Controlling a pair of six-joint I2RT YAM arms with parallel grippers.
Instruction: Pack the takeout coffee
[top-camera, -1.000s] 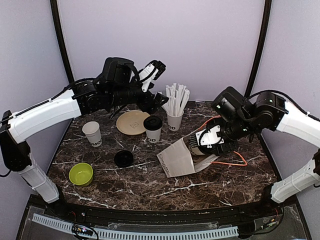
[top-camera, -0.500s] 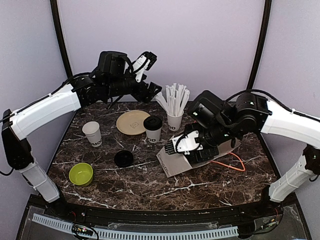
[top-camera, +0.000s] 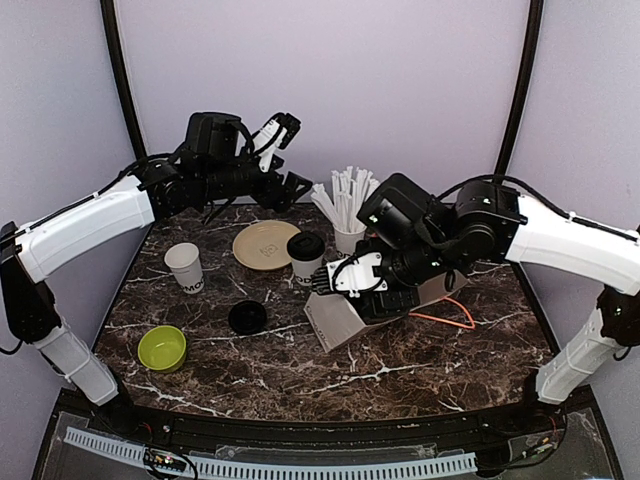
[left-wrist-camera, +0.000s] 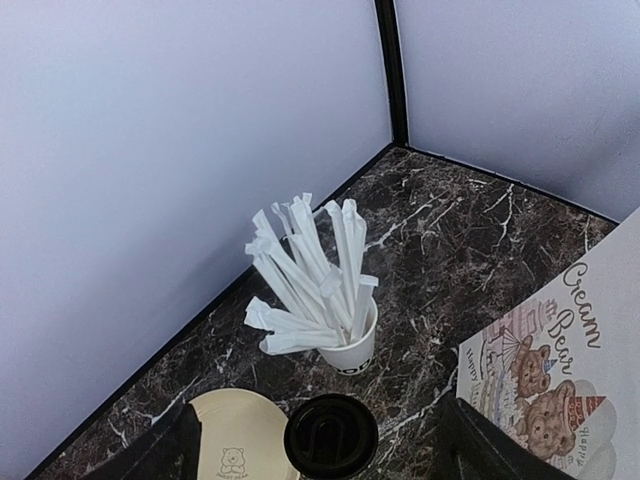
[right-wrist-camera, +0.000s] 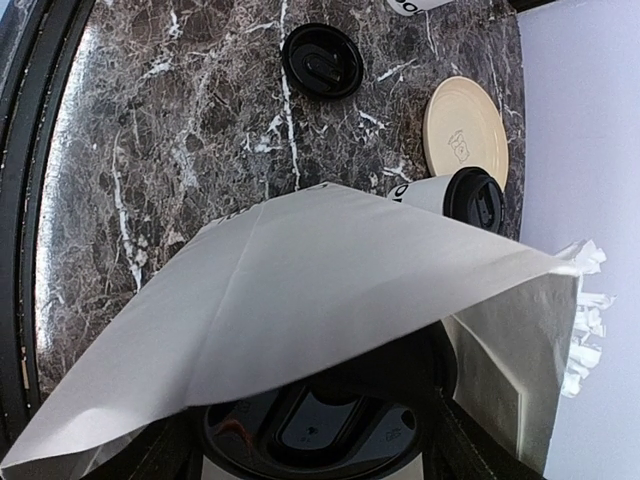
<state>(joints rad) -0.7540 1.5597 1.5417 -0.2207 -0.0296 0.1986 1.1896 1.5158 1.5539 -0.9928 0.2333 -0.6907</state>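
R pincer + bag shifted left; I see lidded cup clamped between its fingers, under bag flap. L pincer wide, empty.

"Cream Bear" printed on white paper bag

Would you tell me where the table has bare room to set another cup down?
Bare tabletop runs along the near edge, from the green bowl to below the paper bag, and in front of the orange cable. It is crowded around the tan plate, lidded coffee cup and straw cup.
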